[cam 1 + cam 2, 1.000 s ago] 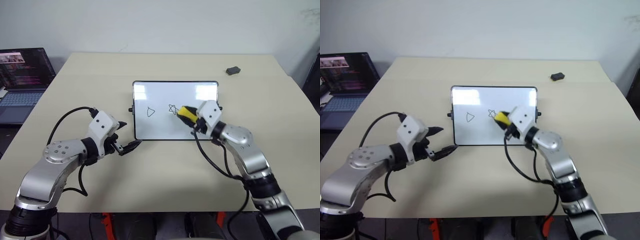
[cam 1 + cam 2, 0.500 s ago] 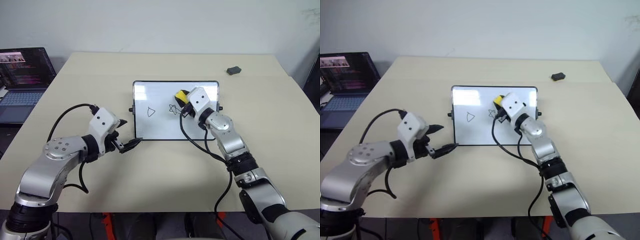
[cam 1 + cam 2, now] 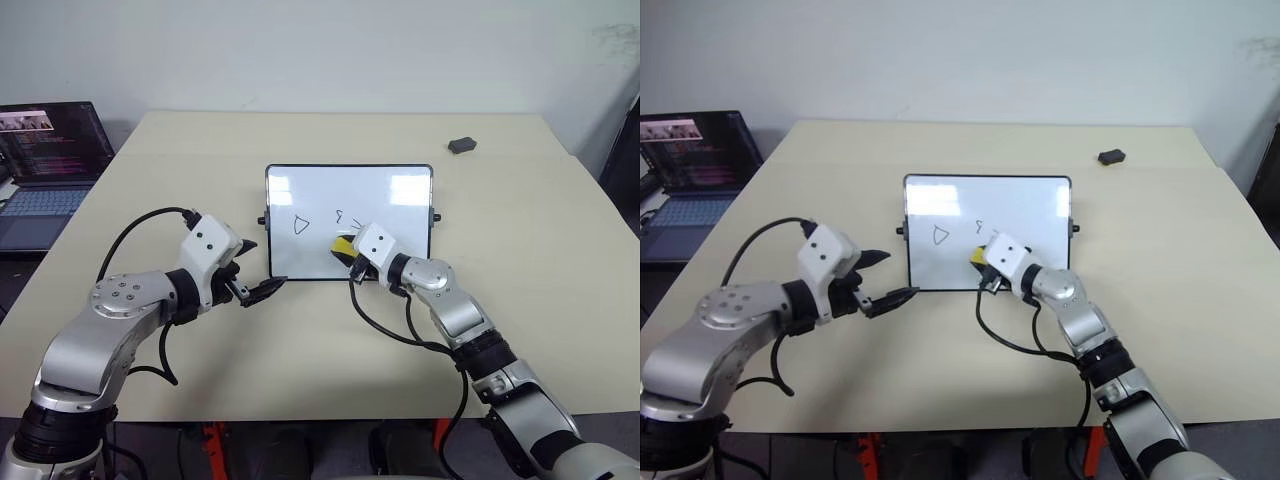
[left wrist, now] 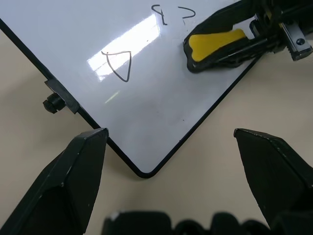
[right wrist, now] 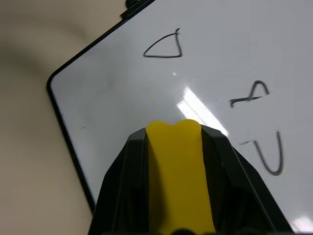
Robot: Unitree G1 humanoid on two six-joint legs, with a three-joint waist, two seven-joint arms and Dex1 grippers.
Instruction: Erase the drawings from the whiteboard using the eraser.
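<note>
The whiteboard (image 3: pixel 400 240) lies flat in the middle of the table. On its left half is a black triangle drawing (image 3: pixel 302 224); to its right are two small black strokes (image 3: pixel 340 215). My right gripper (image 3: pixel 346 252) is shut on the yellow eraser (image 3: pixel 343 245), which rests on the board near its front edge, below those strokes. The right wrist view shows the eraser (image 5: pixel 178 181) clamped between the black fingers (image 5: pixel 122 186). My left gripper (image 4: pixel 170 132) is open and empty, hovering astride the board's near left corner (image 4: pixel 142 171).
An open laptop (image 3: pixel 45 150) stands off the table's left side. A small dark grey object (image 3: pixel 461 145) lies at the table's far right. Black cables trail from both wrists over the bare beige tabletop (image 3: pixel 330 350) in front of the board.
My right gripper carried the eraser up the board, then swept it down towards the front edge. The scribbled star is mostly wiped, leaving two short strokes. The left arm stayed put.
</note>
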